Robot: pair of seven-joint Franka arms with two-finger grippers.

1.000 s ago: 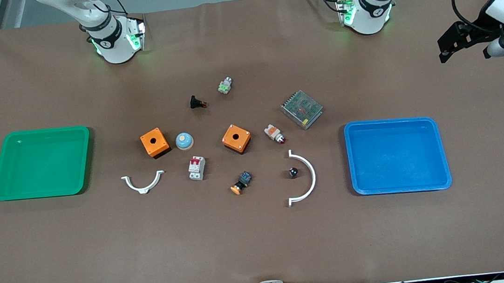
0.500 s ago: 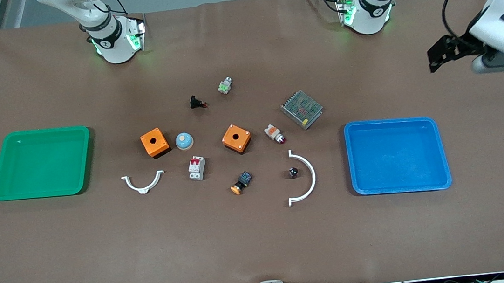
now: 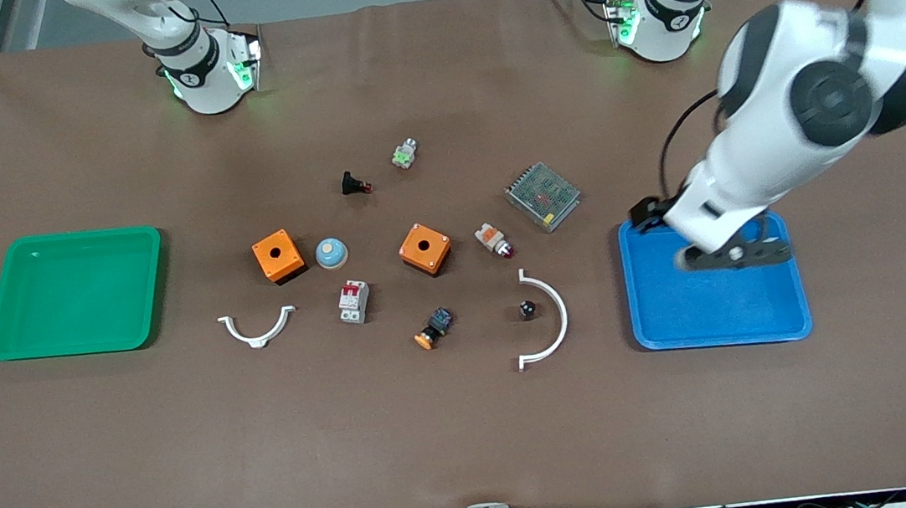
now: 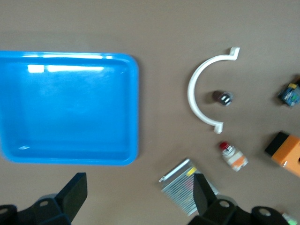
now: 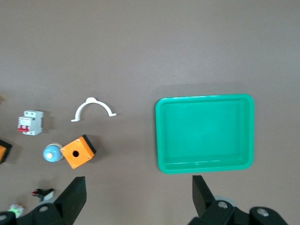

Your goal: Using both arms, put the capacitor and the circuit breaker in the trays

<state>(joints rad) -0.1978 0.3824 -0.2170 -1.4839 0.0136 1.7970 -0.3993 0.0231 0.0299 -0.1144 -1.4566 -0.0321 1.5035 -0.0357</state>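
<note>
The capacitor (image 3: 527,308), a tiny black cylinder with a silvery end, lies inside a white half-ring (image 3: 554,318). It also shows in the left wrist view (image 4: 225,98). The circuit breaker (image 3: 354,301), white-grey with red levers, lies near the table's middle and shows in the right wrist view (image 5: 30,123). My left gripper (image 3: 735,255) is open and empty, up over the blue tray (image 3: 723,340). Its fingers (image 4: 75,193) stand wide apart in the left wrist view. My right gripper (image 5: 138,197) is open and empty, high over the table near the green tray (image 5: 204,166), and waits.
The green tray (image 3: 81,236) lies at the right arm's end. Around the middle lie two orange boxes (image 3: 278,255) (image 3: 425,248), a blue dome (image 3: 331,253), a metal power supply (image 3: 542,196), a white-and-orange button (image 3: 494,240), an orange-capped push-button (image 3: 433,328) and a second half-ring (image 3: 257,328).
My left arm has swung in from the left arm's end of the table and now has its gripper over the blue tray. The parts on the table have not moved.
</note>
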